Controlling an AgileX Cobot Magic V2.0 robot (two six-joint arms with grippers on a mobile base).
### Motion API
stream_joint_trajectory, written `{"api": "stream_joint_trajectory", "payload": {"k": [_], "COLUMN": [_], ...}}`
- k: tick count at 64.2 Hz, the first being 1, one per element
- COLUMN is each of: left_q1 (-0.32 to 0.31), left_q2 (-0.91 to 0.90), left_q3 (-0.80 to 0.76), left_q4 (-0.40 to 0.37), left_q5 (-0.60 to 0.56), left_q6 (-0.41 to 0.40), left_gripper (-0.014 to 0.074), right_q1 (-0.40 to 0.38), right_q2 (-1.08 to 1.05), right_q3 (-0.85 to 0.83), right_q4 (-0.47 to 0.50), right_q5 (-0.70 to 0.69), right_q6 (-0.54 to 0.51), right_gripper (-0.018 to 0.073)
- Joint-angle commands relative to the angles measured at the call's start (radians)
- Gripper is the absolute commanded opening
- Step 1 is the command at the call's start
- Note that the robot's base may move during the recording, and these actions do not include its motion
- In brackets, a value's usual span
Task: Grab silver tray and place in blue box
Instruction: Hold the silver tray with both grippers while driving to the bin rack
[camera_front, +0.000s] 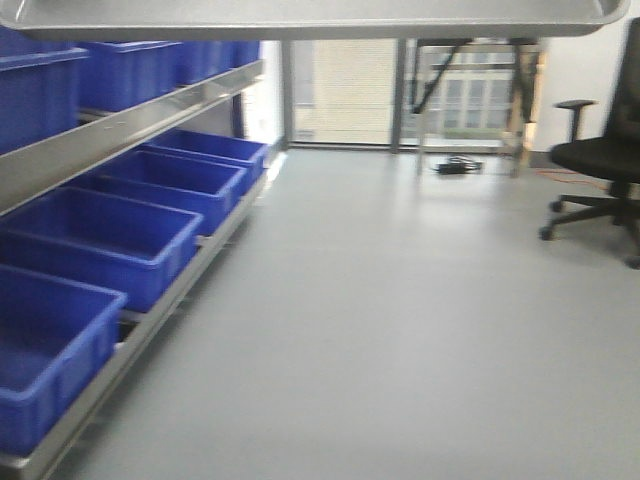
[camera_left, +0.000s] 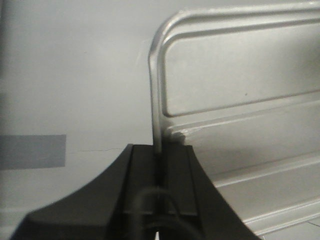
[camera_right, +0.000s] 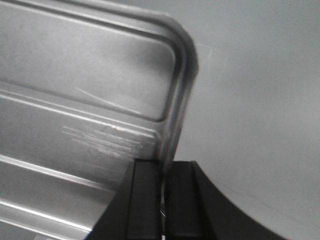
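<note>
Holds the tray (camera_front: 320, 18) high, along the top edge of the front view, underside showing. Pinches its rim beside one rounded corner with the left fingers (camera_left: 152, 160), closed tight on the metal; pinches the opposite rim likewise with the right fingers (camera_right: 154, 172). Has it in none of the open boxes (camera_front: 110, 206) lining the rack (camera_front: 150, 115) at left. Faces grey floor (camera_front: 400, 320) and a black chair (camera_front: 600, 155).

Daylight from the far window (camera_front: 345, 90) leaves the front view soft and blurred, while the dim wrist views show dull glare on the silver tray (camera_left: 240, 75).
</note>
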Motion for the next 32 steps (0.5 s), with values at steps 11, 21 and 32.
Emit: {"api": "stream_joint_trajectory", "payload": {"k": [11, 21, 32], "left_q1": [-0.007, -0.007, -0.007], "left_q2": [-0.025, -0.025, -0.025], "left_q3": [-0.031, -0.031, -0.031], "left_q4": [0.036, 0.036, 0.036], "left_q5": [-0.030, -0.030, -0.030], "left_q6": [0.012, 0.012, 0.012], "left_gripper": [-0.0098, -0.0098, -0.0098], "right_q1": [-0.002, -0.002, -0.002], "right_q2": [-0.030, -0.030, -0.030], "right_q3": [-0.030, -0.030, -0.030], "right_q4": [-0.045, -0.045, -0.045], "right_q5": [-0.025, -0.025, -0.025], "right_q6": [-0.023, -0.023, -0.023], "right_gripper": [0.0057, 0.0057, 0.0057]}}
